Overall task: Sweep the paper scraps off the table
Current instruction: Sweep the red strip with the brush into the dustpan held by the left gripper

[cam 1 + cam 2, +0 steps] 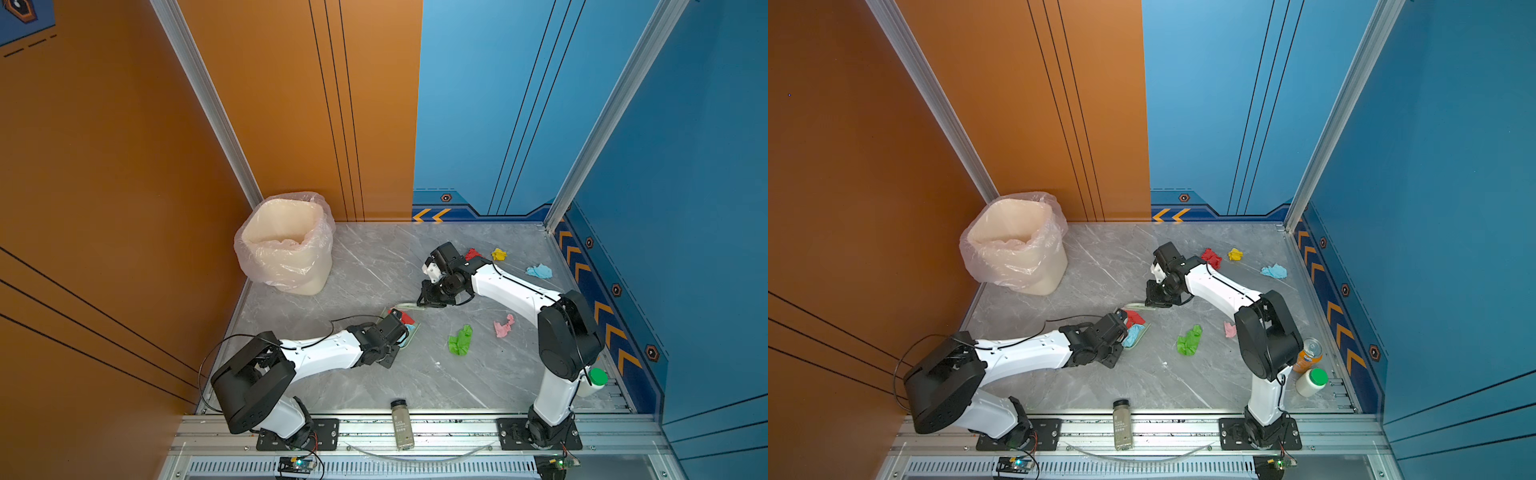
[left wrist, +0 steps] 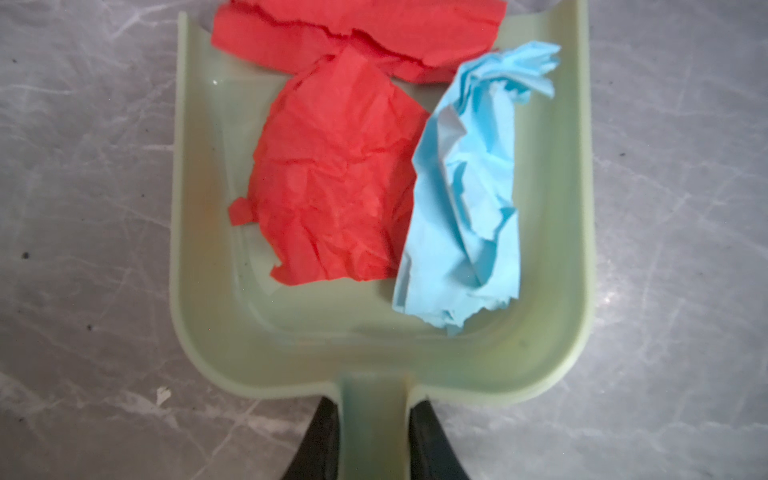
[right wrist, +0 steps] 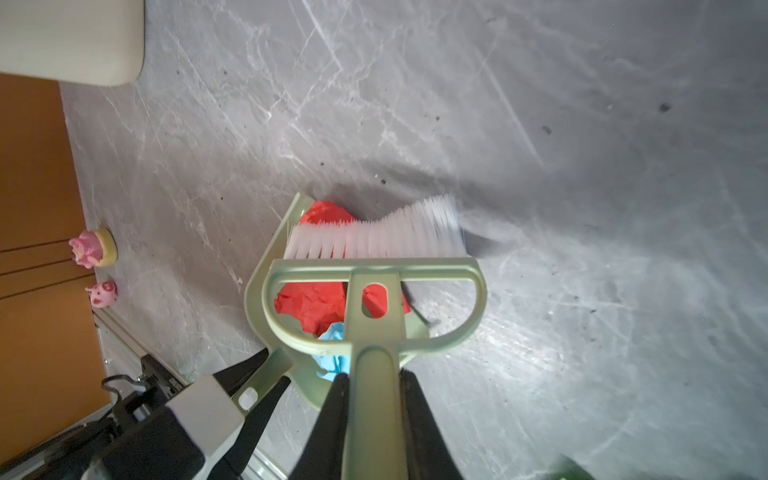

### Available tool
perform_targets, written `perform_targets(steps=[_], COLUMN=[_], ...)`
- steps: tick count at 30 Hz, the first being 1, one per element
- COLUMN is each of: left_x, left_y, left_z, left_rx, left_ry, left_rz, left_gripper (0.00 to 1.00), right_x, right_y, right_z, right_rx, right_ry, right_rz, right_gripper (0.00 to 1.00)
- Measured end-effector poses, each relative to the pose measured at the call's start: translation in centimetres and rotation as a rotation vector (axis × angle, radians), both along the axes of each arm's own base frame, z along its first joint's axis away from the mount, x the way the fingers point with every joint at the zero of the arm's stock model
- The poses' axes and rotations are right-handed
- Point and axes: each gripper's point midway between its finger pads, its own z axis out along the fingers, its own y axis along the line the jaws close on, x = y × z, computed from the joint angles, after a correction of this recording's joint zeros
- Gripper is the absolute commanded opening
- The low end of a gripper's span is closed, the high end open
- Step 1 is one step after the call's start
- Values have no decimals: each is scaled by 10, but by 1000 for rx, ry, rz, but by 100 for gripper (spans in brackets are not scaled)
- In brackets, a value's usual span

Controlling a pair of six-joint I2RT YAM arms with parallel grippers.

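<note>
Two grippers: my left gripper (image 2: pixel 374 415) is clenched on the handle of the dustpan (image 2: pixel 291 345), a finger on either side; my right gripper (image 3: pixel 372 386) is clenched on the handle of the brush (image 3: pixel 374 266).
Dustpan: pale green, near the middle of the worktop (image 1: pixel 374 257), a little toward the front left corner, its open mouth turned to my brush.
In the dustpan: a red scrap (image 2: pixel 332 174) and a light blue scrap (image 2: pixel 461 199) lie side by side, touching; a second red scrap (image 2: pixel 353 29) lies across the mouth.
Brush: its white bristles (image 3: pixel 374 237) stand along the dustpan's mouth, over red paper; one end reaches past the pan's side, over bare worktop; I cannot tell whether they press on the surface.
Loose paper scraps: a green scrap (image 1: pixel 460 340) and a pink scrap (image 1: pixel 503 325) lie near each other in the right half; a loose red scrap (image 1: pixel 1212 257), a yellow scrap (image 1: pixel 498 254) and a loose blue scrap (image 1: pixel 539 271) lie toward the far right corner, the blue one nearest the right edge.
Bin (image 1: pixel 299 274): cream, with a clear liner, in the far left corner, well apart from the dustpan.
Worktop's edge by the orange wall (image 3: pixel 33 166): a pink pig figurine (image 3: pixel 91 249) and a smaller pink pig (image 3: pixel 102 293), close together.
</note>
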Motion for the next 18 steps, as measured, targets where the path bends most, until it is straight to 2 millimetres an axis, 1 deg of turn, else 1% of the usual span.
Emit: perform_targets(steps=[2, 5, 9, 13, 18], left_x=[0, 0, 1, 1, 4], left_y=[0, 0, 1, 1, -2], left_z=[0, 0, 0, 0, 1], left_rx=[-1, -1, -1, 0, -14], left_ry=[0, 0, 0, 1, -10], left_rz=[3, 4, 8, 9, 9], left_gripper=[0, 0, 0, 0, 0], right_x=[-12, -24, -31, -27, -12], right_y=[0, -3, -9, -15, -28], right_z=[4, 12, 18, 18, 20], right_rx=[2, 7, 1, -1, 3], right_ry=[10, 14, 14, 15, 8], right_rz=[20, 34, 37, 24, -20], right_gripper=[0, 0, 0, 0, 0])
